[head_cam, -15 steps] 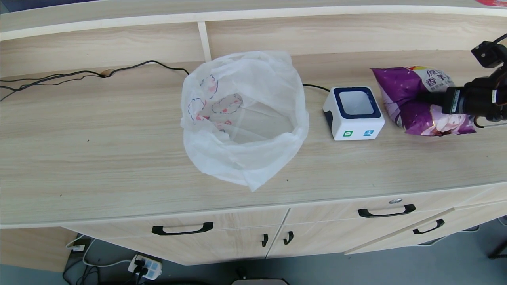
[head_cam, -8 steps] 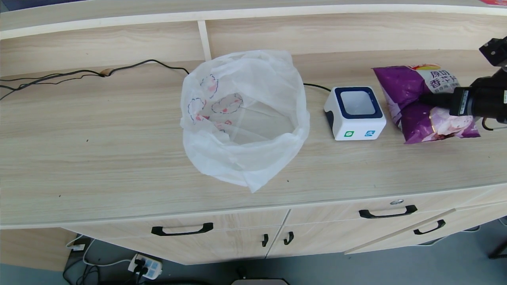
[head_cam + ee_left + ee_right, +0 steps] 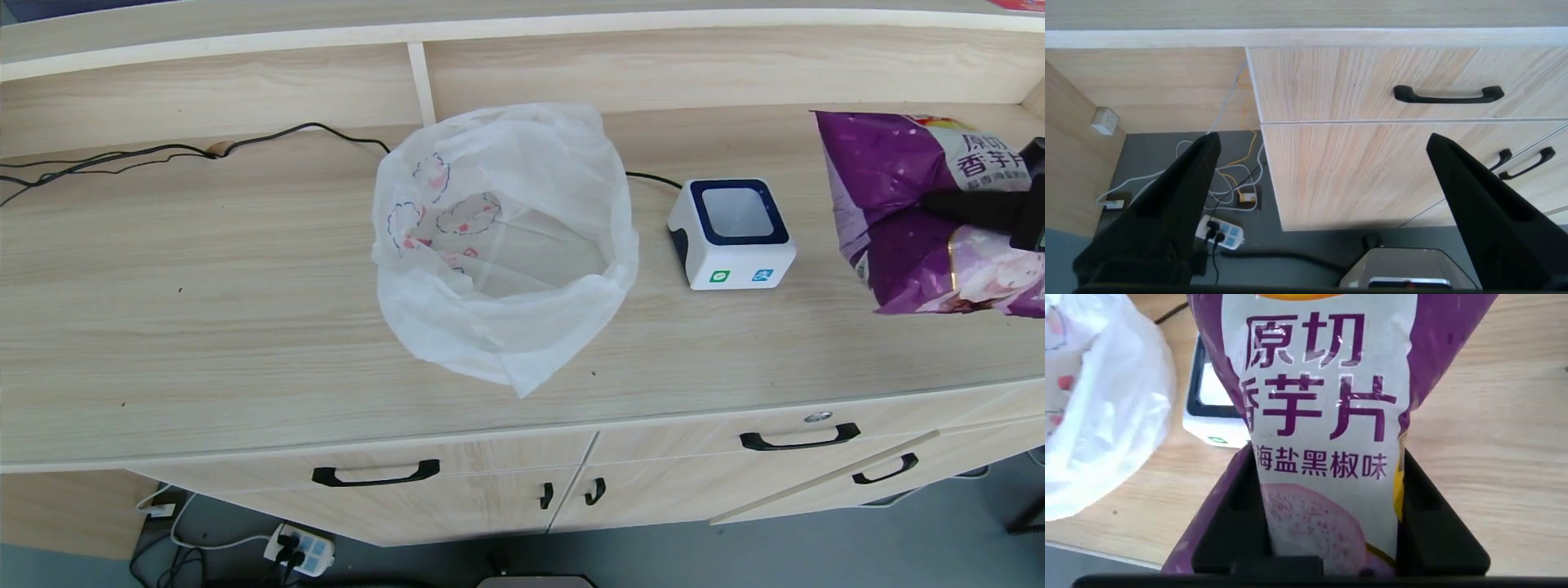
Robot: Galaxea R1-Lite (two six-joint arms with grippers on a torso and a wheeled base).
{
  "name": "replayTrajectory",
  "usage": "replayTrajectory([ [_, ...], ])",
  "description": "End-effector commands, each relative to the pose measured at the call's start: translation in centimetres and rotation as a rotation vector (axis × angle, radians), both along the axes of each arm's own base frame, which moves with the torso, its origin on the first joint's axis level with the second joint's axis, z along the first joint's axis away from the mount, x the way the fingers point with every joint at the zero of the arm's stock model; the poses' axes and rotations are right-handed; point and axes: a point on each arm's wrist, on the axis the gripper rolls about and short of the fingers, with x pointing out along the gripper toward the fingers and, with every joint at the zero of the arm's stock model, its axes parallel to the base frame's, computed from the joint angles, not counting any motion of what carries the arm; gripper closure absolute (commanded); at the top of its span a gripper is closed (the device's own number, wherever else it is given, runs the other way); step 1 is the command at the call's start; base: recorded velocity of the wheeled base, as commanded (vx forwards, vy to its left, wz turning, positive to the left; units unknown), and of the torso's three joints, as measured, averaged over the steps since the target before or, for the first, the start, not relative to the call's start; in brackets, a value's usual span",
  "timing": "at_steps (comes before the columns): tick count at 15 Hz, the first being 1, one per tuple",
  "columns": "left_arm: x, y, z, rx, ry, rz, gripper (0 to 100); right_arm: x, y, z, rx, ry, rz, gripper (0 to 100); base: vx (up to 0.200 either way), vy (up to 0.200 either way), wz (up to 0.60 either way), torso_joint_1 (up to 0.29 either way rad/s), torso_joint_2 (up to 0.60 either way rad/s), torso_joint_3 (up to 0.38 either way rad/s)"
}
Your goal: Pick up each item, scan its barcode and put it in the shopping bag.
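Lift done: purple foil snack bag [image 3: 914,212], on light wood counter [image 3: 204,286] 1 s ago, now raised, right of white cube scanner [image 3: 731,233]. R gripper [image 3: 1329,498] clamped on its middle; L gripper [image 3: 1323,139] spread apart. Next prob scan, then white plastic shopping bag [image 3: 502,245].

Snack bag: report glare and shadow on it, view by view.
Head view: the snack bag, held in the right hand, carries a thin bright streak on its lower half. Right wrist view: its white front is evenly lit, without glare; the fingers beside it are dark.
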Motion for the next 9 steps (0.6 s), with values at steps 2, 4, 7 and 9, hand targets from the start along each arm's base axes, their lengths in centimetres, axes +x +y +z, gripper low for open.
replayTrajectory([
  [2,0.0,0.0,0.0,0.000,0.001,0.000,0,-9.8,4.7,2.1,0.271,-0.065,0.181,100,0.000,0.000,0.00,0.000,0.00,0.000],
  [4,0.0,0.0,0.0,0.001,0.000,0.000,0,-11.9,6.4,1.2,0.451,0.029,0.311,100,0.000,0.000,0.00,0.000,0.00,0.000],
  [7,0.0,0.0,0.0,0.001,0.000,0.000,0,-12.5,8.6,0.6,0.630,0.111,0.502,100,0.000,0.000,0.00,0.000,0.00,0.000],
  [9,0.0,0.0,0.0,0.001,0.000,0.000,0,-12.3,9.5,0.2,0.694,0.142,0.568,100,0.000,0.000,0.00,0.000,0.00,0.000],
])
